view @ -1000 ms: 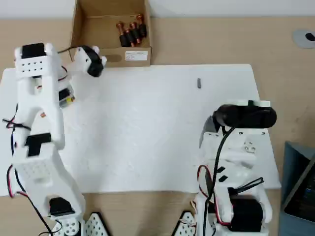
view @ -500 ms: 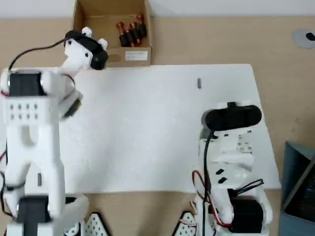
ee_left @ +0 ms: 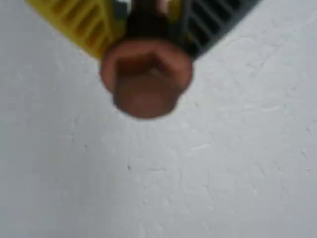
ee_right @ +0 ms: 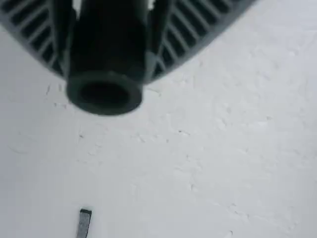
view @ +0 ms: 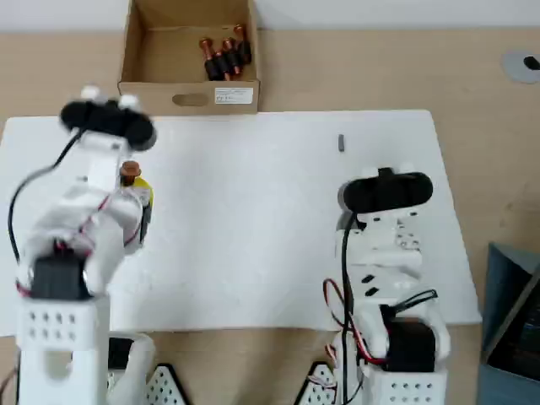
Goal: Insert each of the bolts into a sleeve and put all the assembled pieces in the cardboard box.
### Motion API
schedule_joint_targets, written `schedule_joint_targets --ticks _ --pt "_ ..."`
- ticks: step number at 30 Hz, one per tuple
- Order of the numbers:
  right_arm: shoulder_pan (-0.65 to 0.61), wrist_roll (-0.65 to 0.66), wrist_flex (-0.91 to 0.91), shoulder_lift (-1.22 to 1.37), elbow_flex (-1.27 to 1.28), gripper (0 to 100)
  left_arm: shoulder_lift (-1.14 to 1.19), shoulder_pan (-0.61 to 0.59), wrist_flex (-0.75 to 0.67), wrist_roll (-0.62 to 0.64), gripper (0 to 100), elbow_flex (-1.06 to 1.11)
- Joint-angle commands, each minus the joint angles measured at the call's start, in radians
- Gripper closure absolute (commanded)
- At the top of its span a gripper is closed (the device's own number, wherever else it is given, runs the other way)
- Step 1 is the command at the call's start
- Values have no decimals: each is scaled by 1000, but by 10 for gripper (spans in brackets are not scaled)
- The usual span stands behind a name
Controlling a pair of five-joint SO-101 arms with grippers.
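My left gripper (ee_left: 146,15) is shut on a copper bolt (ee_left: 146,79), held between a yellow finger (ee_left: 74,17) and a dark finger over the white mat. From above, the bolt's copper head (view: 129,172) peeks out beside the left arm at the mat's left side. My right gripper (ee_right: 106,20) is shut on a black sleeve (ee_right: 105,91), its hollow end facing the camera above the mat. The cardboard box (view: 152,52) stands at the back left with several assembled copper-and-black pieces (view: 224,52) in its right corner.
A white foam mat (view: 253,219) covers the wooden table. A small dark strip (view: 341,143), also visible as the strip (ee_right: 84,222) in the right wrist view, lies on the mat's far right part. A dark bin (view: 513,312) stands at the right edge.
The left arm has drawn back from the box edge toward the mat's left side, bringing the bolt with it. The right arm has shifted slightly left and farther forward.
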Motion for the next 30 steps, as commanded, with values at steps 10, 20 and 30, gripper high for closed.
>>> schedule_joint_targets --ticks 10,20,30 --pt "-133 3 -189 -10 125 989 -622 9 -238 295 997 485" --pt "-407 9 -293 -8 213 989 -757 15 -238 546 998 563" --pt "-633 66 -296 -8 232 989 -757 222 -315 825 998 540"
